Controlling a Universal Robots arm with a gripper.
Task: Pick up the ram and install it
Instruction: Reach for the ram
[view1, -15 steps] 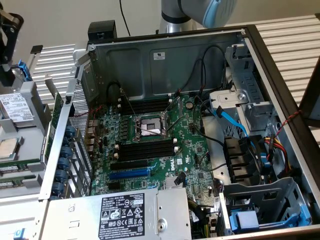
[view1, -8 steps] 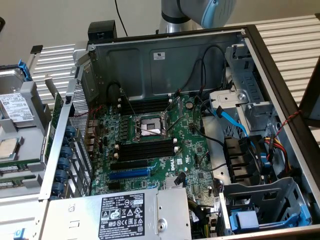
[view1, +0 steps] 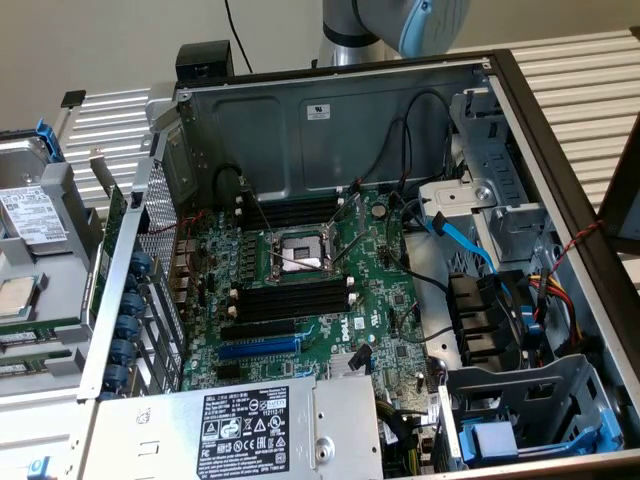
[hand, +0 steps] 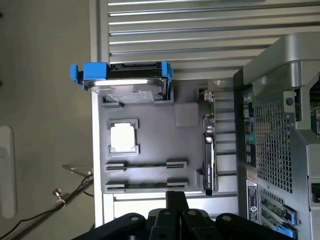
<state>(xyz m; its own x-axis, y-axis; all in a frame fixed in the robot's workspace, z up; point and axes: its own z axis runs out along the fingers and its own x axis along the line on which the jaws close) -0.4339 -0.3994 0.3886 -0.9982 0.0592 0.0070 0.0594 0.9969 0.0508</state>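
Exterior view: at its left, a gray tray (view1: 70, 265) of spare parts sits just beside the open case (view1: 330, 120), with a drive (view1: 30, 215) and a chip (view1: 15, 295) lying on it. Further right, the board (view1: 390, 290) lies exposed inside the case. The black slots (view1: 290, 300) below the socket (view1: 298, 252) look empty, and so does the blue slot (view1: 258, 348). The arm (view1: 400, 20) rises behind the case's back wall, toward the exterior view's right.

Wrist view: the gripper (hand: 176, 197) hangs above the tray, its fingers pressed together and pinching nothing. The ram (hand: 146, 185) appears as a thin dark strip standing on edge in the tray holder nearest the gripper, apart from the fingers. A second, similar strip sits in the next holder, between the ram and the pale chip. The drive, in its blue frame, lies at the tray's far end, and a card (hand: 209, 160) stands on edge along the side of the tray toward the case.

By these pictures the job looks barely begun. The ram is not yet picked up and no slot on the board holds a strip. Both the grasp at the tray and the seating in the case are left to do.
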